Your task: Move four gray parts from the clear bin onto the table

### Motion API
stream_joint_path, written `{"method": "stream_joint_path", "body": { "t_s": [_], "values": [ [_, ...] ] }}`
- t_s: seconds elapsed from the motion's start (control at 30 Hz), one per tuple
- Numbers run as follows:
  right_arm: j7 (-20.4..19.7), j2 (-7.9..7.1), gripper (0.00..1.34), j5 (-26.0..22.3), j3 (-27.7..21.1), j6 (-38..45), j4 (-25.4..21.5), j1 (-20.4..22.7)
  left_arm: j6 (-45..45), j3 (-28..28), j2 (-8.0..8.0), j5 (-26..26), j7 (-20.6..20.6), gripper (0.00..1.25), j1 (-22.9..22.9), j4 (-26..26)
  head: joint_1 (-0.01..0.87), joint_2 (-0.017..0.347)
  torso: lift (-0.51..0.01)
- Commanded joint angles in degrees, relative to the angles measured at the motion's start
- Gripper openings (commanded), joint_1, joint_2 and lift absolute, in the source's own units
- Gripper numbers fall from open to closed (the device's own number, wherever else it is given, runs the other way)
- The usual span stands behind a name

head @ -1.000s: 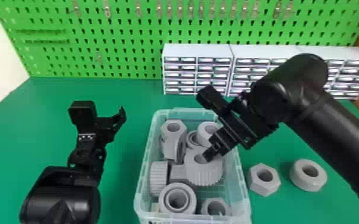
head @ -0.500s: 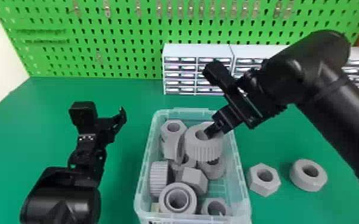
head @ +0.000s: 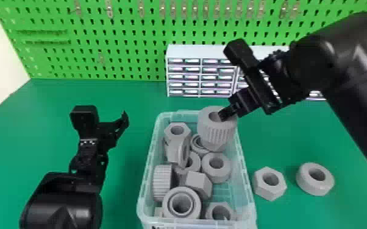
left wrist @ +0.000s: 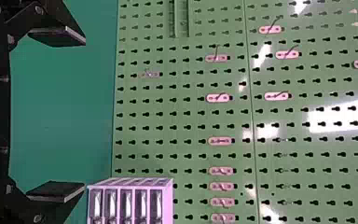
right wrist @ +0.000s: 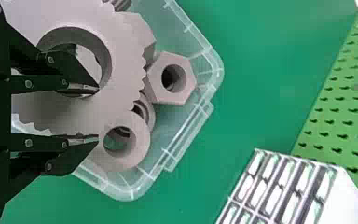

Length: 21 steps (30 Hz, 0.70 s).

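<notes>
- Green perforated pegboard (head: 115,33), upright across the background.
- Small silvery metal hooks (head: 109,9), mostly in a row high on the pegboard.
- White rectangular cabinets with small glossy drawers (head: 198,51), side by side before the pegboard.
- Pale flat panel (head: 0,54), beside the pegboard's left edge.

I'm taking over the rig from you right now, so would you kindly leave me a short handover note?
Right gripper: closed on the wall of a ribbed ring, one finger inside its hole, held over the far right of the clear bin.
Left gripper: open and holding nothing, left of the bin.
Done: two gray parts, a hex nut and a plain ring, lie on the table right of the bin.
Left: set down the ribbed ring, then bring out one more.
</notes>
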Motion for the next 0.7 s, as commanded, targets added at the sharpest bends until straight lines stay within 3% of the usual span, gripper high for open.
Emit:
{"method": "stream_joint_path", "body": {
  "t_s": [0.0,0.4,0.67],
  "values": [
    [0.00,-0.41,0.38,0.94,-2.72,0.08,-1.04,0.66,0.00,-0.24,0.00,0.09,0.00,1.07,0.00,0.00,0.693,0.072,-0.052],
    [0.00,-1.73,0.38,2.88,-7.73,0.08,-2.27,2.51,0.00,0.02,0.00,0.09,0.00,1.07,0.09,0.00,0.693,0.072,-0.052],
    [0.00,-3.40,0.38,3.84,-11.68,0.08,-3.41,3.91,0.00,-0.24,0.00,0.09,0.00,1.07,0.00,0.00,0.693,0.072,-0.052]
  ]
}}
